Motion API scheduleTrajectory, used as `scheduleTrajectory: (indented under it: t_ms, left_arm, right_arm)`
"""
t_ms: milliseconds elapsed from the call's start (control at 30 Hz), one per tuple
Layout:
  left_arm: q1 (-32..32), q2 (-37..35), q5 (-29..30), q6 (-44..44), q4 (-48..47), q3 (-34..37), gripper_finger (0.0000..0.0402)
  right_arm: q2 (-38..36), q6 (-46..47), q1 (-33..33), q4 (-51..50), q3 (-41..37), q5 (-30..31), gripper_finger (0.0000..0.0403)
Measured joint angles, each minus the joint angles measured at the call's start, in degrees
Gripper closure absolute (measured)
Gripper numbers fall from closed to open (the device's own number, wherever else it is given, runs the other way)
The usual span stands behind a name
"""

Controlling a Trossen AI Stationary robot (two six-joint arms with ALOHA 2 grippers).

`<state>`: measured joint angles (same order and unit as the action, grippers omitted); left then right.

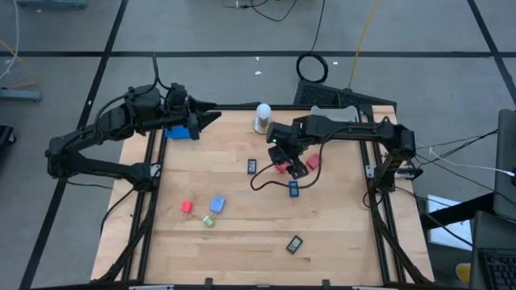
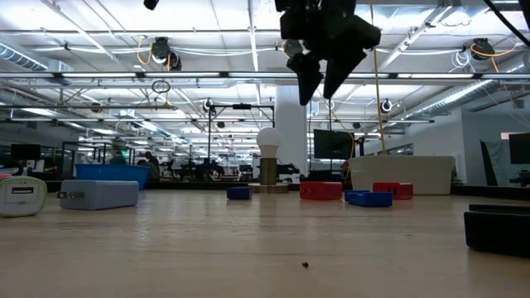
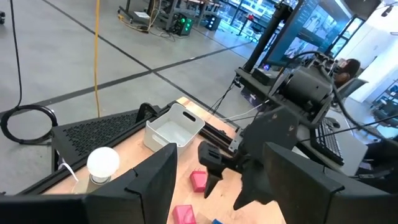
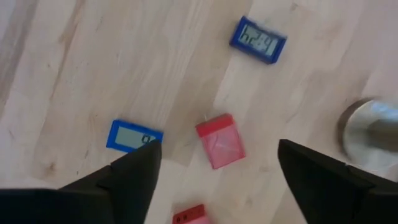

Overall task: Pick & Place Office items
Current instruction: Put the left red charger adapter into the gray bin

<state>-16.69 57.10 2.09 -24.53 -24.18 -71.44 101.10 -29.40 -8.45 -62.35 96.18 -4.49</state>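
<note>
Right gripper (image 4: pixel 214 171) hovers, fingers apart & empty, over red block (image 4: pixel 220 141) w/ 2 blue pieces close by: risk is nudging/grabbing a neighbour; left gripper (image 3: pixel 214 180) fingers apart, idle.

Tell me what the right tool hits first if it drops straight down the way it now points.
Most likely the small red block lying on the wooden table: it sits between the open fingers of the right tool, which hangs well above it. Exact alignment is uncertain.
</note>
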Motion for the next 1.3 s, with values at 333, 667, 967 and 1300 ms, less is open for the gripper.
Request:
scheduleTrajectory:
  t_ms: [333, 667, 967, 1300]
  left_arm:
    - [0.0, 0.0, 0.0, 0.0, 0.0, 0.0, 0.0165]
    - [0.0, 0.0, 0.0, -0.3, 0.0, 0.0, 0.0165]
    - [0.0, 0.0, 1.0, -1.5, 0.0, 0.0, 0.0165]
    - [0.0, 0.0, 1.0, -1.6, 0.4, 0.0, 0.0165]
  right_arm:
    - [0.1, 1.0, -0.2, 4.8, -10.5, 4.5, 0.0024]
    - [0.1, 8.4, -1.8, 11.1, -17.5, 4.6, 0.0021]
    - [0.1, -11.7, 0.4, 18.1, -17.6, 4.7, 0.0022]
    - [0.1, -25.2, 1.3, 19.0, -17.6, 2.7, 0.0023]
